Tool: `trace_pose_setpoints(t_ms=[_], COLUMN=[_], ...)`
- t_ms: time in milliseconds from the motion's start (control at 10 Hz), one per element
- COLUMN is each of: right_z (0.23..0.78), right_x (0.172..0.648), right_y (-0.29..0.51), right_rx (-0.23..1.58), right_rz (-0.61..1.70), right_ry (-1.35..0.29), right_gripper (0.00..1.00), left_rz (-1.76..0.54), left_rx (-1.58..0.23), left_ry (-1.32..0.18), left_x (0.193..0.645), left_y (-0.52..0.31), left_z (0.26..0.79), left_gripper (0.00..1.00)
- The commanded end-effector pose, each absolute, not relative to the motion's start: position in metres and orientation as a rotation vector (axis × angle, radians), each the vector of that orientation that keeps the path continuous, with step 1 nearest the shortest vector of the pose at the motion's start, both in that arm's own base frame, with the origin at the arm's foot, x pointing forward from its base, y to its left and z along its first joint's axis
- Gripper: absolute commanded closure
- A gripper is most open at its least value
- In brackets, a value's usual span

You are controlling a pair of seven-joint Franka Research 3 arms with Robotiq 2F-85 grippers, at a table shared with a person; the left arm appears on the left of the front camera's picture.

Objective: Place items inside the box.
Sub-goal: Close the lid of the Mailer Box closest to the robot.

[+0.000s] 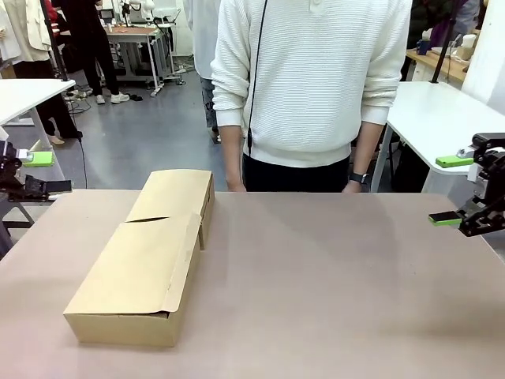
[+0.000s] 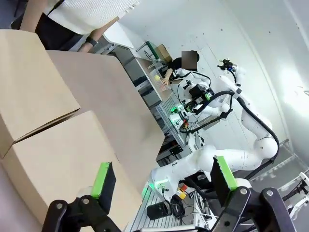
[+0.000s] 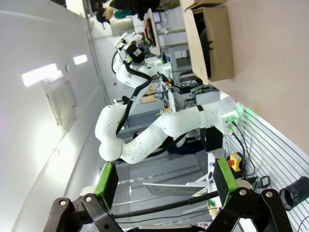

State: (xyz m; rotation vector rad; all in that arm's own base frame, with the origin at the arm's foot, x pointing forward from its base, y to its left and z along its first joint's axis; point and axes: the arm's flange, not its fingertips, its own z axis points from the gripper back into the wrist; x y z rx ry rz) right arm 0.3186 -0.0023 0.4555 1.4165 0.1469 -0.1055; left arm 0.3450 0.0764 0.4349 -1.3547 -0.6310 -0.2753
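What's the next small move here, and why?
Probably lift a flap lid with the left gripper, which is nearer. The cardboard box lies with both flap lids down, so nothing can go in yet. Both grippers are open and empty at the table's sides, the right gripper farther off. The person stands behind.

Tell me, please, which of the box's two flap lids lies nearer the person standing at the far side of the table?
The smaller flap lid at the far end of the cardboard box lies nearer the person. The longer flap lid covers the end toward the robot.
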Motion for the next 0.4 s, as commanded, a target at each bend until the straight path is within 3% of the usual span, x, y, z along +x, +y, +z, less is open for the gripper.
trace_pose_setpoints(t_ms=[0, 300], right_z=[0.4588, 0.4588], right_x=[0.319, 0.319], right_y=[-0.0044, -0.0044], right_rx=[1.417, 1.417], right_rz=[-0.101, -0.101], right_ry=[0.155, 0.155], right_gripper=[0.0, 0.0], left_rz=[-0.283, -0.283], left_rx=[-1.37, -1.37], left_ry=[-0.648, -0.648], left_x=[0.3432, 0.3432], left_y=[0.078, 0.078], left_z=[0.4357, 0.4357], left_gripper=[0.0, 0.0])
